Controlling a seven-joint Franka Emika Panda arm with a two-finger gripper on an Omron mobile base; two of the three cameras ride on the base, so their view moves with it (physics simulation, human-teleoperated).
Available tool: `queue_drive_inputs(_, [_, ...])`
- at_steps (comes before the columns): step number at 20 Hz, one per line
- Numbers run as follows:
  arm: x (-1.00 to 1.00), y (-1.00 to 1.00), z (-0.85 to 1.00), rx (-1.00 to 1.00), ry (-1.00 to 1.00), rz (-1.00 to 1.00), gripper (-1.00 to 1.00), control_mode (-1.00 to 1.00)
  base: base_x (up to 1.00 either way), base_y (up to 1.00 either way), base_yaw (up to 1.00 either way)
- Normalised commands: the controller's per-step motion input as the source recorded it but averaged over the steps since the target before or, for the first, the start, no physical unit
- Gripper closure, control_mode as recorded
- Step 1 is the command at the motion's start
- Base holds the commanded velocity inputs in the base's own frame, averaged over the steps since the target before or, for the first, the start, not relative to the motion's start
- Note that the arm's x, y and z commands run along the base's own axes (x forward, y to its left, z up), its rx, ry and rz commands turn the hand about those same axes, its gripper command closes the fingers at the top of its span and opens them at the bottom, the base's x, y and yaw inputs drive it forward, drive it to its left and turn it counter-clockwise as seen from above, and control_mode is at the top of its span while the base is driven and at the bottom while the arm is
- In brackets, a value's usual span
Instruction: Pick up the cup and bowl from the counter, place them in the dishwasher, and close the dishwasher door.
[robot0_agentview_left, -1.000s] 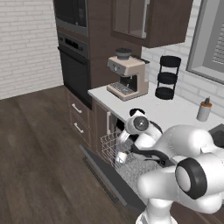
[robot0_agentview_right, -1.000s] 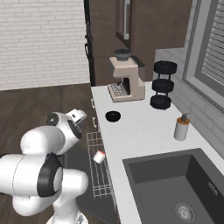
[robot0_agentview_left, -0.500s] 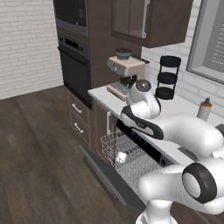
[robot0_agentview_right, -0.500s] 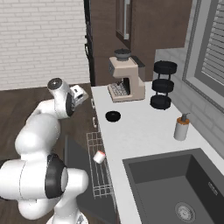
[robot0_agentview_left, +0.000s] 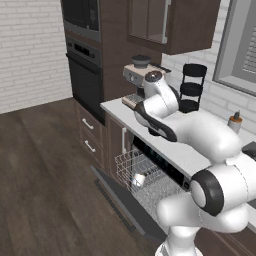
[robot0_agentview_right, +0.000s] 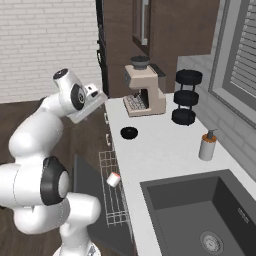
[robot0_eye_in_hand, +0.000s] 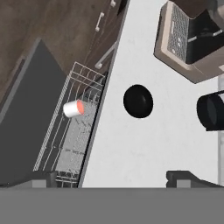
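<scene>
The cup (robot0_eye_in_hand: 73, 108), white-grey with a red top, lies on its side in the dishwasher's wire rack (robot0_eye_in_hand: 74, 144); it is also in the right base view (robot0_agentview_right: 113, 179) and the left base view (robot0_agentview_left: 138, 179). The black bowl (robot0_eye_in_hand: 138, 101) sits on the pale counter (robot0_eye_in_hand: 131, 148), near its front edge (robot0_agentview_right: 129, 132). My gripper (robot0_eye_in_hand: 113, 179) hangs high above the counter edge, open and holding nothing, looking down on the bowl and the rack. The dishwasher door (robot0_eye_in_hand: 26, 113) lies folded down, flat and dark (robot0_agentview_right: 90, 200).
At the back of the counter stand a beige coffee machine (robot0_agentview_right: 144, 92) and a black three-tier stand (robot0_agentview_right: 186, 96). Further right are a grey soap bottle (robot0_agentview_right: 206, 146) and the dark sink (robot0_agentview_right: 200, 210). Brown drawers and a wall oven (robot0_agentview_left: 85, 75) are left of the dishwasher.
The arm has risen from low over the rack to high above the counter edge. The cup stays in the rack, and the jaws remain open.
</scene>
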Motion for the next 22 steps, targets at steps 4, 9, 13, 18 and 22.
queue_drive_inputs(4, [0.31, -0.45, -0.83, -0.03, 0.0, -0.03, -1.0, -1.0, 0.0, 0.0, 0.0])
queue_drive_inputs(9, [0.41, -0.11, -0.62, 0.0, -0.03, 0.0, -1.0, -1.0, 0.0, 0.0, 0.0])
queue_drive_inputs(13, [0.58, 0.0, -0.41, 0.0, -0.02, 0.04, -1.0, -1.0, 0.0, 0.0, 0.0])
queue_drive_inputs(18, [0.68, -0.04, -0.32, 0.0, 0.0, 0.02, -1.0, -1.0, 0.0, 0.0, 0.0])
queue_drive_inputs(22, [0.37, -0.15, -0.09, 0.0, 0.0, 0.0, -1.0, -1.0, 0.0, 0.0, 0.0])
